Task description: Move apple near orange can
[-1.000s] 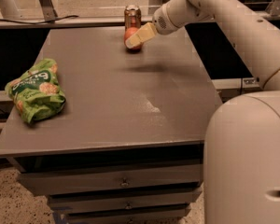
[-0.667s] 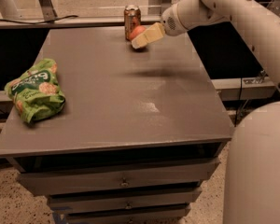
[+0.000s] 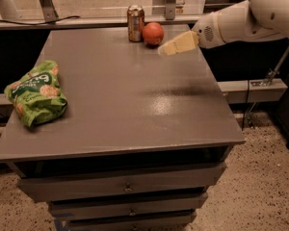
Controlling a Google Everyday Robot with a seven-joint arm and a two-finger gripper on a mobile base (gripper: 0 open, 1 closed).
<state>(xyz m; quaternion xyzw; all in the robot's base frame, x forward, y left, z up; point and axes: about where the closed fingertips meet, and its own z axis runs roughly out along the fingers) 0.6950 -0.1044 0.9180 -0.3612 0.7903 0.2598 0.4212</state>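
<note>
We are seeing the apple [image 3: 153, 33] sitting on the desk [image 3: 135, 105] at the far edge, a bit right of centre. The orange can [image 3: 136, 23] is standing upright just left of the apple. The two are sitting just beside each other, and we cannot tell if they are touching.

The claw [image 3: 169, 47] is hovering over the far right part of the desk, just right of the apple and slightly nearer to us. It is pointing left and a little down toward the apple. The apple is sitting outside the claw, which is gripping nothing we can see. We cannot tell whether the claw is open or closed. The white arm [image 3: 231, 23] is reaching in from the upper right.

A green snack bag [image 3: 36, 99] is lying flat near the left edge of the desk, well apart from the apple and can. Drawers [image 3: 127, 189] are showing below the desk top at the near side.
</note>
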